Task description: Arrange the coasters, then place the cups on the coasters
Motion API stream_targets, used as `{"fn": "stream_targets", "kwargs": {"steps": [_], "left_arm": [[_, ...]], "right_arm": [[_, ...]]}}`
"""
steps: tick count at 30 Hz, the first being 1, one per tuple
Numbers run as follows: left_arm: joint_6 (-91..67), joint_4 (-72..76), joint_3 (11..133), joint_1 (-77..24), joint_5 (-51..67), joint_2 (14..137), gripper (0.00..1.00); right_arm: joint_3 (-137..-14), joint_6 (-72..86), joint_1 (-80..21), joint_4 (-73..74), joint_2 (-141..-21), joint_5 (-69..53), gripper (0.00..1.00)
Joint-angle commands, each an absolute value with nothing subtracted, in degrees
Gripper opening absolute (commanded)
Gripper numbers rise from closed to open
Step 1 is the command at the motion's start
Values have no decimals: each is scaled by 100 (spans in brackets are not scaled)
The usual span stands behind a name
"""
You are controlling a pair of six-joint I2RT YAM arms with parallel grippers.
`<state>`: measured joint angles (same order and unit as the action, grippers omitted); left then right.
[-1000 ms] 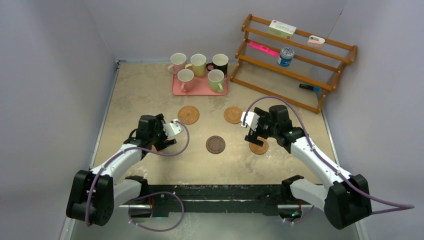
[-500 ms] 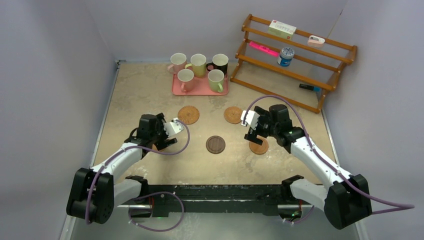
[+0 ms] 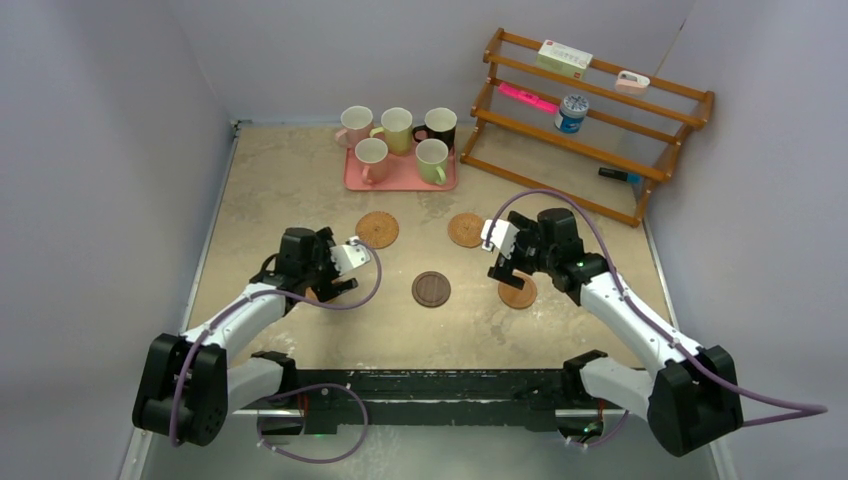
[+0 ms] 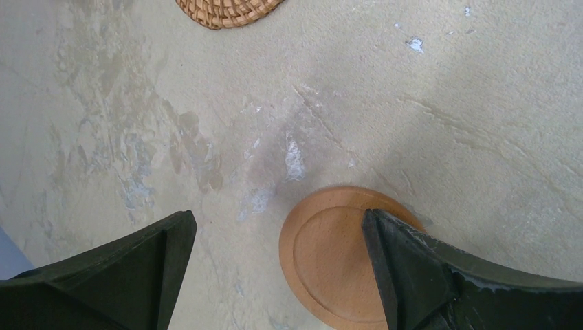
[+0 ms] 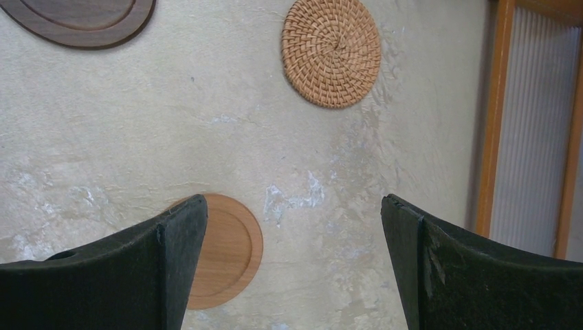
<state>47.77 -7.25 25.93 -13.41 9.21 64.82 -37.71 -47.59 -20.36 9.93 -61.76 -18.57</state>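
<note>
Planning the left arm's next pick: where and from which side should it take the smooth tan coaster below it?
Probably its rim, pinched across opposite edges from straight above: the smooth coaster lies flat and thin on the table. The open left hand should centre first; one finger overlaps it.

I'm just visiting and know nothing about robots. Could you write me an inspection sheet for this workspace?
Surface: beige table, worn and blotchy.
Job's things: five coasters lie flat on the table: two woven, one dark brown, one tan wood below each gripper. Five cups stand on a pink tray.
Clutter: wooden rack at far right, holding a box, a can and small items.
Grippers: left gripper and right gripper, jaws wide open, holding nothing.
Cables: a purple cable loops along each arm.
Surroundings: plain pale walls on three sides.
</note>
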Motion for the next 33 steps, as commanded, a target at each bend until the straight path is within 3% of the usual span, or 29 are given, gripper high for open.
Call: {"fn": "stream_targets", "kwargs": {"steps": [1,13,25,33], "left_arm": [[4583,-899,2731,-1424,1083,6483,100],[4285,-907,2959,-1406,600,5847,100],[3376,431,2958,-1100,-1062,6305,100],[3008,659,3022,-733,-1182,6215,100]], "right_arm": [[-3981,-4685,-2066,900,-6364,-1944,98],[-4045,-4368,-2919,-378,-7219,-1635,98],[-4206,-4195,-4243,-1762,-8367,-1134,98],[-4305,-4068,-4784,-2244,-9101,-776,98]]}}
